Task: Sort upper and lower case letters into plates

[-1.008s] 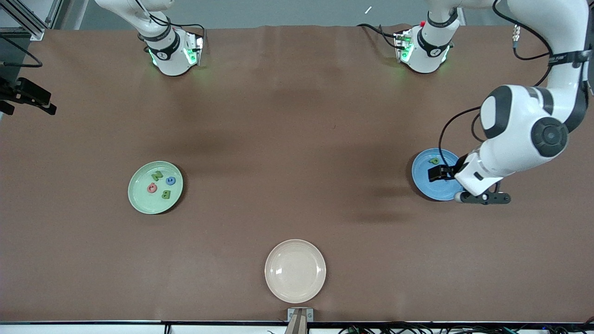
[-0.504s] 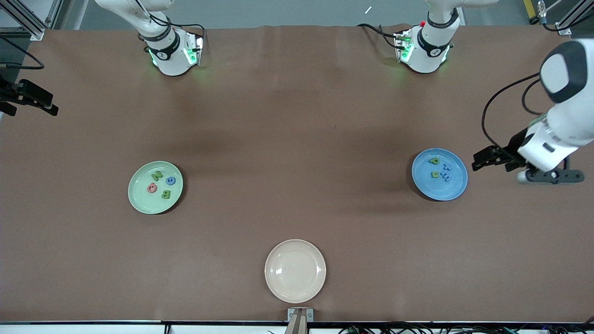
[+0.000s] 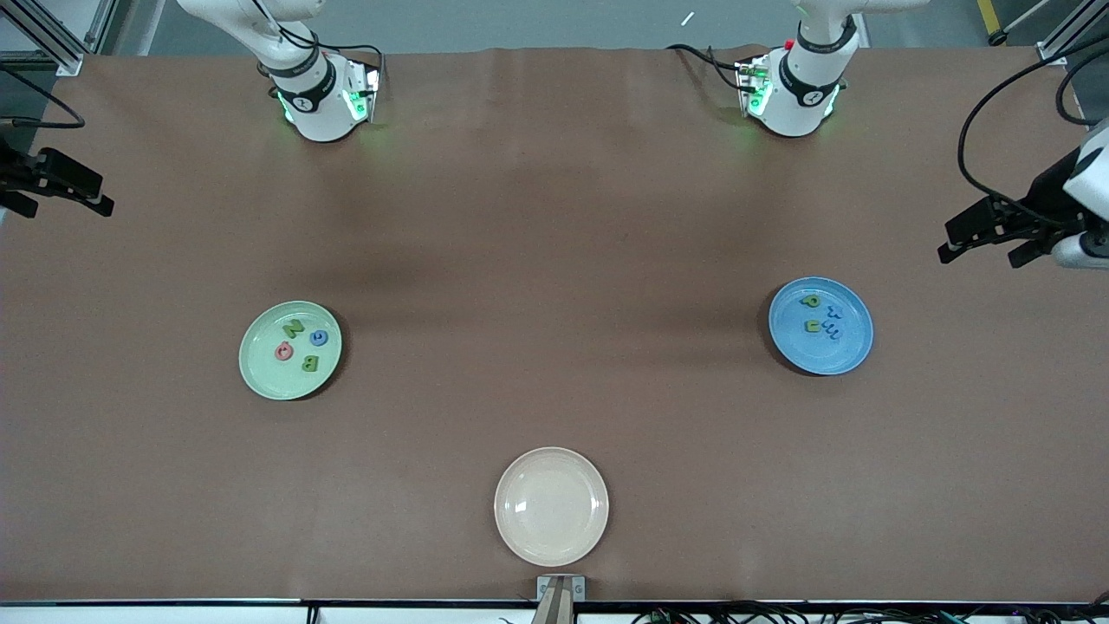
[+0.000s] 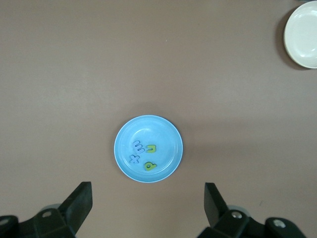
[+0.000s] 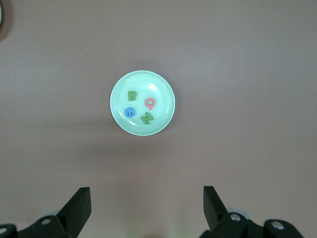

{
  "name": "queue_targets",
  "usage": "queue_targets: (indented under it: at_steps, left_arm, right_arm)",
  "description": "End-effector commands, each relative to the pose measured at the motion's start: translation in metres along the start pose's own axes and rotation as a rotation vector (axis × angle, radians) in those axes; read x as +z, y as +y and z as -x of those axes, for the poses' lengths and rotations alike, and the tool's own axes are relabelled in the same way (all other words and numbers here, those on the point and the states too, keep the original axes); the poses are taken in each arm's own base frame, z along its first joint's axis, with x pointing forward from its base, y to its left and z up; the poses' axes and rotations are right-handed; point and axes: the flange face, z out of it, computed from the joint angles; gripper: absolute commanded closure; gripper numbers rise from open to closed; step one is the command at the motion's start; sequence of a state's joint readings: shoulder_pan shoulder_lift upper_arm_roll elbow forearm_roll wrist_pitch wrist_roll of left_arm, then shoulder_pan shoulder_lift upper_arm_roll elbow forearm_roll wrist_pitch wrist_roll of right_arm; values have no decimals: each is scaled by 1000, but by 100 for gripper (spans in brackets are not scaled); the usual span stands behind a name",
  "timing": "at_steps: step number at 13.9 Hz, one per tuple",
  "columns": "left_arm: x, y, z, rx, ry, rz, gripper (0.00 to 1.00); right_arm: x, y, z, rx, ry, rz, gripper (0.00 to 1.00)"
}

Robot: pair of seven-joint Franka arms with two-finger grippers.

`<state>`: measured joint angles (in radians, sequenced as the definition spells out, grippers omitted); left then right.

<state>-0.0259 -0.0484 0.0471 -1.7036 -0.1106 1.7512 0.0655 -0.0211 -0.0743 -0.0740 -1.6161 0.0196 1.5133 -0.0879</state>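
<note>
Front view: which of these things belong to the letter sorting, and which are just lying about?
Belongs to the job:
- mint green plate holding green N, blue G, pink Q, green B
- sky blue plate holding green p, green u, blue x, blue m

Just lying about:
- cream plate, nothing on it, nearest the front camera

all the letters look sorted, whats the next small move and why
Probably none beyond parking: the mint plate holds N, B, G, Q, the blue plate holds x, u, m, p, and the cream plate is bare. Left gripper and right gripper are open, empty, up at the table's ends.
</note>
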Motion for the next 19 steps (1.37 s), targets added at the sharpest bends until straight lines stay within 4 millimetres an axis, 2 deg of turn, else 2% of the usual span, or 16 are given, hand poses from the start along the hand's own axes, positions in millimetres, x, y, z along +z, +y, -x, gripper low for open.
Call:
queue_targets:
  at_steps: [1, 3, 6, 14, 16, 19]
  left_arm:
    - [-13, 0, 1, 9, -5, 10, 1]
    - [-27, -8, 7, 8, 16, -23, 1]
    - [-37, -6, 11, 16, 34, -25, 1]
    - [-39, 6, 11, 37, 38, -26, 1]
    - [-49, 14, 9, 53, 58, -46, 1]
    - [-57, 13, -4, 55, 82, -63, 1]
  right_arm:
    - [-1, 4, 2, -8, 2, -8, 0]
    - [-1, 4, 3, -10, 1, 2, 0]
    - [-2, 5, 3, -16, 3, 13, 0]
    - [-1, 3, 2, -20, 1, 13, 0]
    - [-1, 2, 2, -22, 1, 11, 0]
    - [-1, -2, 2, -27, 0, 10, 0]
